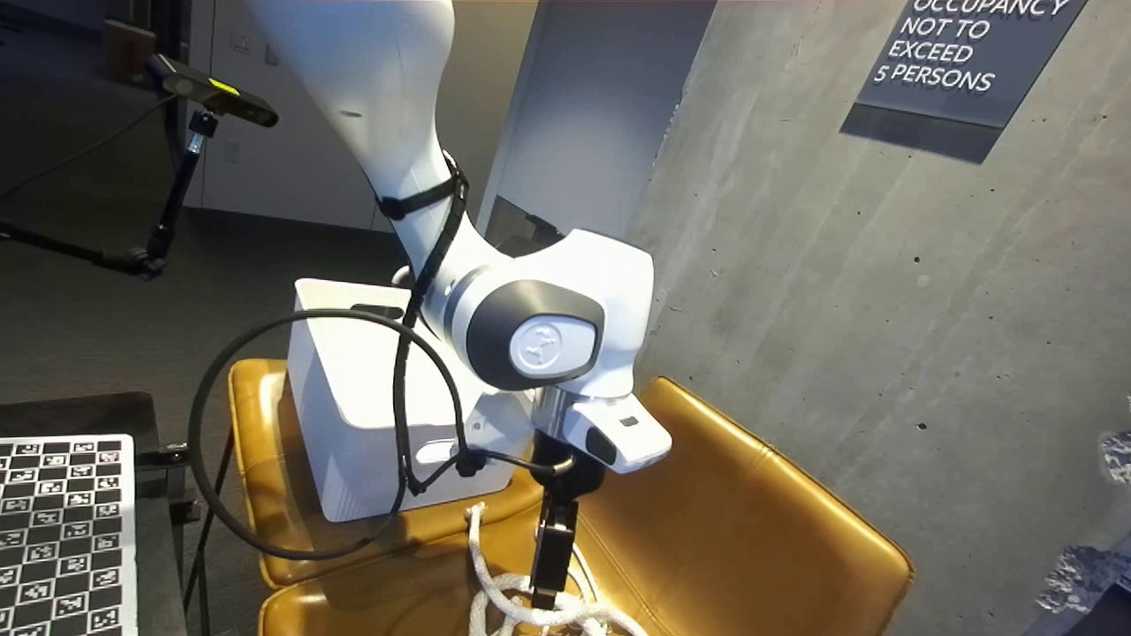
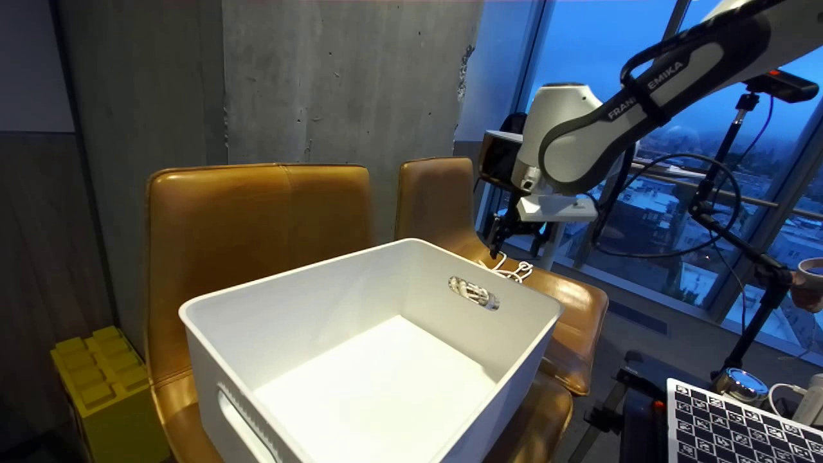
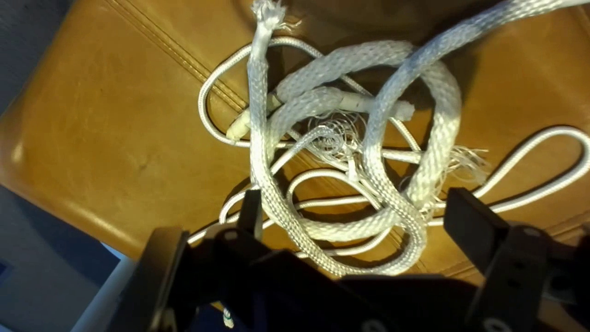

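The spread claw (image 3: 357, 203) hangs over looped rope (image 3: 372, 150), one frayed end (image 3: 268, 16) pointing up the wrist view.

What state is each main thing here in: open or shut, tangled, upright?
White rope: several pieces, looped and tangled, some ends frayed.
Fingers: wide open over the rope, gripping nothing.
White bin: upright, no lid on.
Chair under the bin: upright.
Chair under the rope: upright.
Robot arm: bent, pointing the fingers down.
Black cable: hanging in a wide loop.
Checkered board: lying flat, only partly in view.
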You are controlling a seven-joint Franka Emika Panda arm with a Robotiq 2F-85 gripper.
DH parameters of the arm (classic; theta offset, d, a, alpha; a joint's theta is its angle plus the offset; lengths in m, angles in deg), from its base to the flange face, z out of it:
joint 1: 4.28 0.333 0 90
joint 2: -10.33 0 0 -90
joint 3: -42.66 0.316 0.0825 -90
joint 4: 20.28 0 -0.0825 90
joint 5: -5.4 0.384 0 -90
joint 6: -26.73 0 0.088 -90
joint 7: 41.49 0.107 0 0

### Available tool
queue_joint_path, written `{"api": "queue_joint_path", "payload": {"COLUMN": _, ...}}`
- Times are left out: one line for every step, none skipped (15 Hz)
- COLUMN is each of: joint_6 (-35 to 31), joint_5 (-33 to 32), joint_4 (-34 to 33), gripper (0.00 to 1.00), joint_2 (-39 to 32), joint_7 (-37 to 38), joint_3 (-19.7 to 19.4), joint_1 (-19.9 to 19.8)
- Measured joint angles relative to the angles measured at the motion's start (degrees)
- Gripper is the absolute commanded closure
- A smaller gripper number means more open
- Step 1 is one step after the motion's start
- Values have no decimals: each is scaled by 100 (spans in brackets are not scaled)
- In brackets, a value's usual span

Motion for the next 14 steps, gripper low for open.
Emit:
{"api": "queue_joint_path", "payload": {"joint_6": 0, "joint_5": 1, "joint_4": -103, "gripper": 0, "joint_2": -163, "joint_7": 20, "joint_3": -30, "joint_1": 19}}
{"api": "queue_joint_path", "payload": {"joint_6": 1, "joint_5": 1, "joint_4": -208, "gripper": 0, "joint_2": -315, "joint_7": 39, "joint_3": -58, "joint_1": 39}}
{"api": "queue_joint_path", "payload": {"joint_6": 3, "joint_5": 2, "joint_4": -319, "gripper": 0, "joint_2": -468, "joint_7": 61, "joint_3": -87, "joint_1": 62}}
{"api": "queue_joint_path", "payload": {"joint_6": 5, "joint_5": 2, "joint_4": -433, "gripper": 0, "joint_2": -621, "joint_7": 89, "joint_3": -118, "joint_1": 89}}
{"api": "queue_joint_path", "payload": {"joint_6": 11, "joint_5": 3, "joint_4": -553, "gripper": 0, "joint_2": -781, "joint_7": 117, "joint_3": -148, "joint_1": 117}}
{"api": "queue_joint_path", "payload": {"joint_6": 22, "joint_5": 6, "joint_4": -680, "gripper": 0, "joint_2": -938, "joint_7": 153, "joint_3": -172, "joint_1": 141}}
{"api": "queue_joint_path", "payload": {"joint_6": 38, "joint_5": 9, "joint_4": -810, "gripper": 0, "joint_2": -1088, "joint_7": 184, "joint_3": -191, "joint_1": 163}}
{"api": "queue_joint_path", "payload": {"joint_6": 51, "joint_5": 10, "joint_4": -943, "gripper": 0, "joint_2": -1235, "joint_7": 212, "joint_3": -209, "joint_1": 183}}
{"api": "queue_joint_path", "payload": {"joint_6": 62, "joint_5": 10, "joint_4": -1071, "gripper": 8, "joint_2": -1375, "joint_7": 241, "joint_3": -229, "joint_1": 203}}
{"api": "queue_joint_path", "payload": {"joint_6": 71, "joint_5": 10, "joint_4": -1191, "gripper": 26, "joint_2": -1509, "joint_7": 270, "joint_3": -251, "joint_1": 225}}
{"api": "queue_joint_path", "payload": {"joint_6": 80, "joint_5": 10, "joint_4": -1303, "gripper": 35, "joint_2": -1636, "joint_7": 292, "joint_3": -278, "joint_1": 249}}
{"api": "queue_joint_path", "payload": {"joint_6": 91, "joint_5": 10, "joint_4": -1406, "gripper": 42, "joint_2": -1753, "joint_7": 313, "joint_3": -305, "joint_1": 271}}
{"api": "queue_joint_path", "payload": {"joint_6": 105, "joint_5": 10, "joint_4": -1497, "gripper": 51, "joint_2": -1852, "joint_7": 326, "joint_3": -329, "joint_1": 290}}
{"api": "queue_joint_path", "payload": {"joint_6": 120, "joint_5": 10, "joint_4": -1575, "gripper": 58, "joint_2": -1937, "joint_7": 336, "joint_3": -351, "joint_1": 304}}
